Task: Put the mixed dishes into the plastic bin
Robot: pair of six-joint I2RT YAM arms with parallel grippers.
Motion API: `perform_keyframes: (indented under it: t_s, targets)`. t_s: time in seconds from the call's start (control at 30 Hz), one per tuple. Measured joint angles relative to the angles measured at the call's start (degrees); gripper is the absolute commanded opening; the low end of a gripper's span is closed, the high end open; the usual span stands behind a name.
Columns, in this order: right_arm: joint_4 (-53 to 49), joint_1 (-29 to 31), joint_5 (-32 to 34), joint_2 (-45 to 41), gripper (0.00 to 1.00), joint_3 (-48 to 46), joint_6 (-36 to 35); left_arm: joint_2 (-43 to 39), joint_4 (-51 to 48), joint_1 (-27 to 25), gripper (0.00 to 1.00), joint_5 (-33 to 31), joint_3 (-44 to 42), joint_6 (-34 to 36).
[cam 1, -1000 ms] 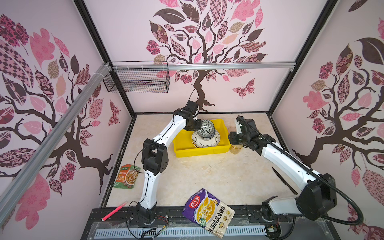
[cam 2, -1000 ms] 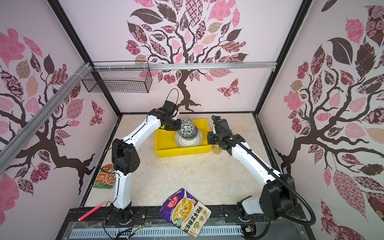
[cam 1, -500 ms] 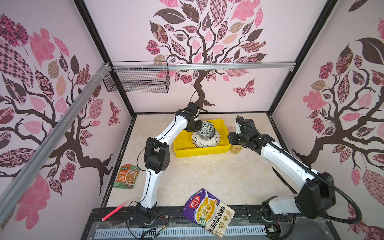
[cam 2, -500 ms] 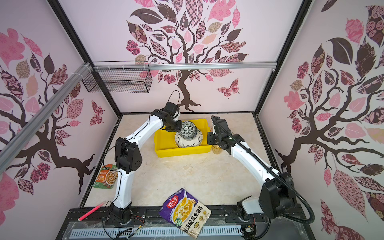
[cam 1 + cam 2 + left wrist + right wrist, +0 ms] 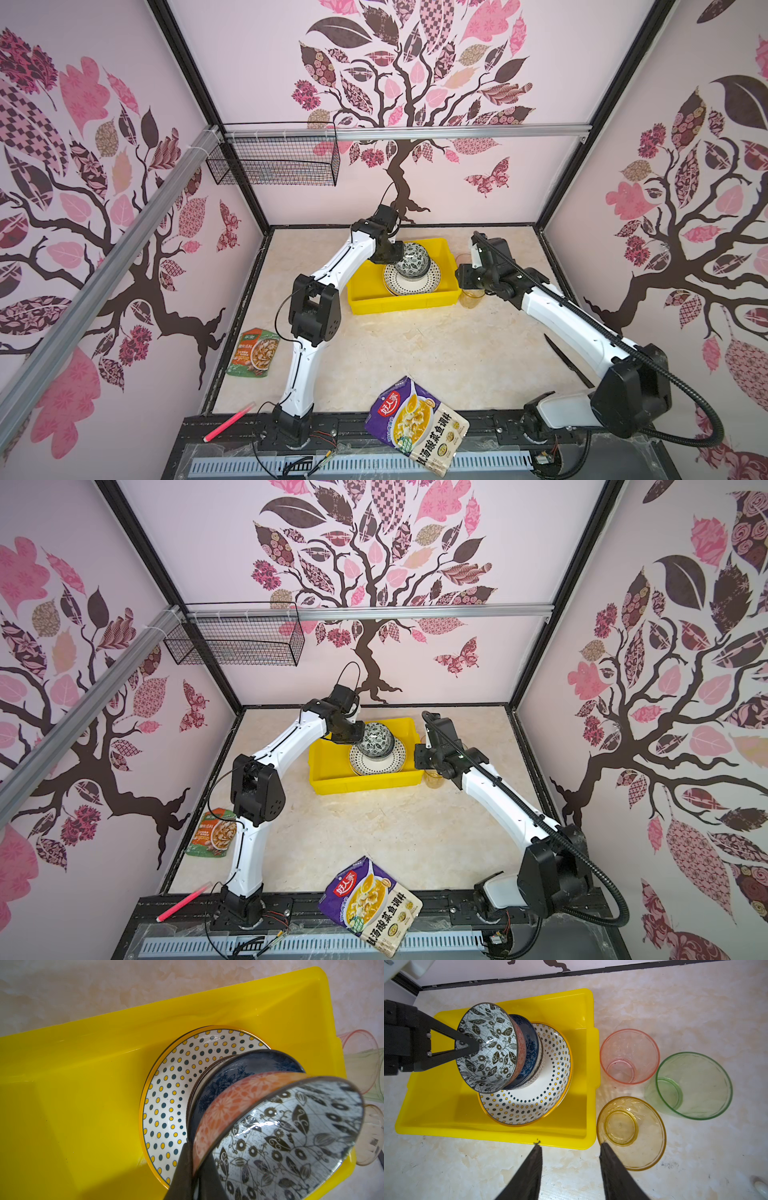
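Purple pouch is lying half over the front edge of the pale stone-look worktop, and a green-orange seasoning packet is lying against the left edge. Farther in, I am hovering the right gripper over the near right corner of the yellow bin. Its fingers are standing apart and gripping nothing; whether one tip is touching the amber tumbler I cannot tell.

The bin is sitting toward the back of the worktop, about midway between the side edges. In its right half a dotted plate is topping a stack of plates and carrying a lined bowl and a blue floral bowl.

I am pinching the rim of the black-white bowl with the left gripper, its fingers closed on it. The bowl is tilting above the blue one.

Three tumblers are standing upright on the worktop just beside the bin's right wall. The amber one is nearest the front, the pink tumbler is behind it, and the green tumbler is on their outer side.
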Motion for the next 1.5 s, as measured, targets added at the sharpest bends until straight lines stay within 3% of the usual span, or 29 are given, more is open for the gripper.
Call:
perform_keyframes:
  t_s: [1.5]
  targets:
    - [0.4, 0.0, -4.0, 3.6, 0.48, 0.3, 0.7, 2.0, 1.8, 0.0, 0.18, 0.6, 0.3, -1.7]
